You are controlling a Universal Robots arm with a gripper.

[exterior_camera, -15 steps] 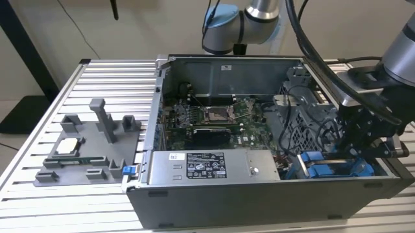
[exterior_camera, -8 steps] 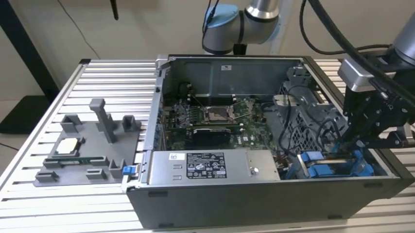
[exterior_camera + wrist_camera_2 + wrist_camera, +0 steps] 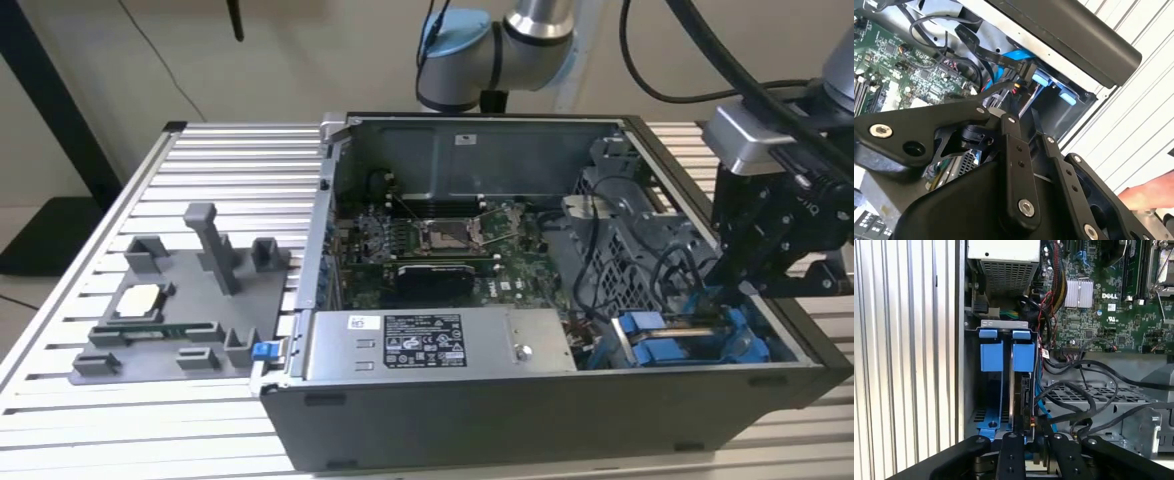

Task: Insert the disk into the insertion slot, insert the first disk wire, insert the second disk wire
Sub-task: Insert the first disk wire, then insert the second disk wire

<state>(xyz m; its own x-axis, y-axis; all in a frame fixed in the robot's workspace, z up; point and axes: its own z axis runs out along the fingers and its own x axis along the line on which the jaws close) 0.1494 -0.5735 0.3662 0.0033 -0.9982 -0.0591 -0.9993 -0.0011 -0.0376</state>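
The disk stands on edge in the insertion slot of the grey drive cage, held by its blue carrier. My gripper reaches down into the cage at the exterior view's right. In both wrist views its fingers are at the disk's rear edge, open around a small plug with a red wire. A black flat wire with a dark plug and a blue wire lie just beside the gripper. How far the plug sits in the disk is hidden by the gripper.
A second blue carrier fills the neighbouring bay. Loose black cables cross the cage beside the motherboard. The long grey box lies along the case front. A grey fixture stands on the slatted table. A hand rests outside the case.
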